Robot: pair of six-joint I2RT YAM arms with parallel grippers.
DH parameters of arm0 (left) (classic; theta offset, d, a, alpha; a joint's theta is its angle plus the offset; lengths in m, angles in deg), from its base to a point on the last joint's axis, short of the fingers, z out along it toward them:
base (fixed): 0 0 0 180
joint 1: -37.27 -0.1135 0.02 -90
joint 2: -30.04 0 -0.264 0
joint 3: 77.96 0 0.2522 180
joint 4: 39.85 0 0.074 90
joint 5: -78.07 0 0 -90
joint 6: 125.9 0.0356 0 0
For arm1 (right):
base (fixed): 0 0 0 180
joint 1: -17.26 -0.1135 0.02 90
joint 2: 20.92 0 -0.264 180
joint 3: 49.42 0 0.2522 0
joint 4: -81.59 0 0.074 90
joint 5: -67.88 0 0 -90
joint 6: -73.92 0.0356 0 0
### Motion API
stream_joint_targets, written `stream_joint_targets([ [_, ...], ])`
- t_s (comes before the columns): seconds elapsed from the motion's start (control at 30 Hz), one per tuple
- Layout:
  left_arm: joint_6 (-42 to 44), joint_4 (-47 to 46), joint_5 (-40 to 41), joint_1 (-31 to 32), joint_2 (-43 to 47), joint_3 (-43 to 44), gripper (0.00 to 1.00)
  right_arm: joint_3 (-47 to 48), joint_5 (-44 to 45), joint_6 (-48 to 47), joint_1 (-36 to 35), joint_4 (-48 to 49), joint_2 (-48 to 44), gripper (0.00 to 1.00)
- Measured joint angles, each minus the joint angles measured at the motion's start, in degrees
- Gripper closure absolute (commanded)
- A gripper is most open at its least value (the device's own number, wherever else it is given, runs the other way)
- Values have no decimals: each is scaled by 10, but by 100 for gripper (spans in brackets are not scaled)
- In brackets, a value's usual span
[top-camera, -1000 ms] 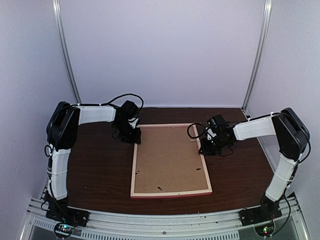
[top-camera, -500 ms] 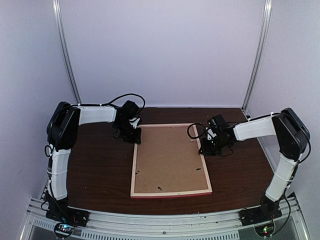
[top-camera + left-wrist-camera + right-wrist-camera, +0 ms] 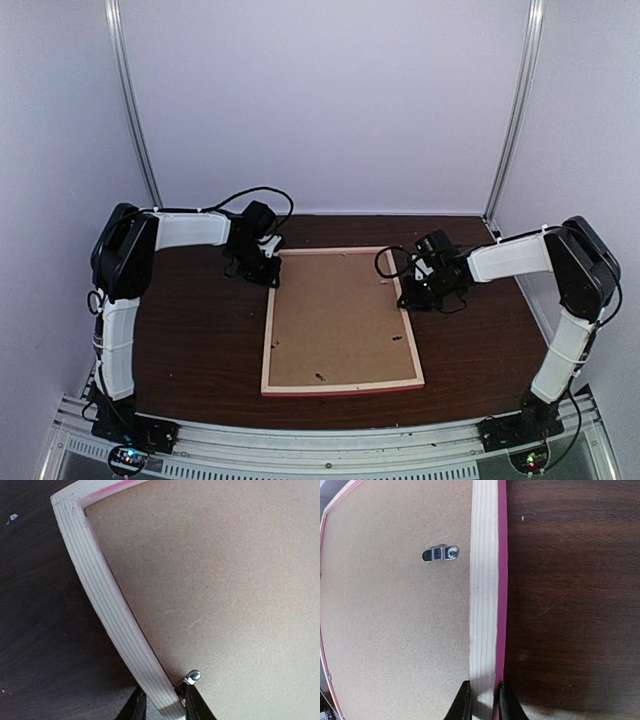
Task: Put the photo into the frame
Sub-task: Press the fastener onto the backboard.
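Observation:
The frame (image 3: 340,388) lies back-up on the table, with pale wood rails and a pink edge. The brown backing board (image 3: 338,318) fills it. The photo is hidden. My left gripper (image 3: 266,272) is at the frame's far left corner. In the left wrist view its fingers (image 3: 192,706) straddle the left rail (image 3: 115,620) and close on it, beside a metal tab (image 3: 192,676). My right gripper (image 3: 410,293) is at the far part of the right rail. In the right wrist view its fingers (image 3: 464,702) are shut on the rail (image 3: 484,605).
The dark wooden table (image 3: 200,340) extends left and right of the frame. A metal turn clip (image 3: 441,553) sits on the backing board near the right rail. Upright metal posts (image 3: 133,110) and pale walls bound the back. The arm bases stand at the near edge.
My left gripper has edged slightly toward the far left. The frame and the right arm look unchanged.

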Motion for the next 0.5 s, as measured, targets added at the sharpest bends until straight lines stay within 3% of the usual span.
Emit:
stream_joint_targets([
  [0.37, 15, -26, -37, -1, 2, -14, 30, -9, 0, 1, 0, 13, -4, 88],
  [0.5, 12, -27, -53, -1, 16, -33, 22, -12, 0, 2, 0, 17, -6, 88],
])
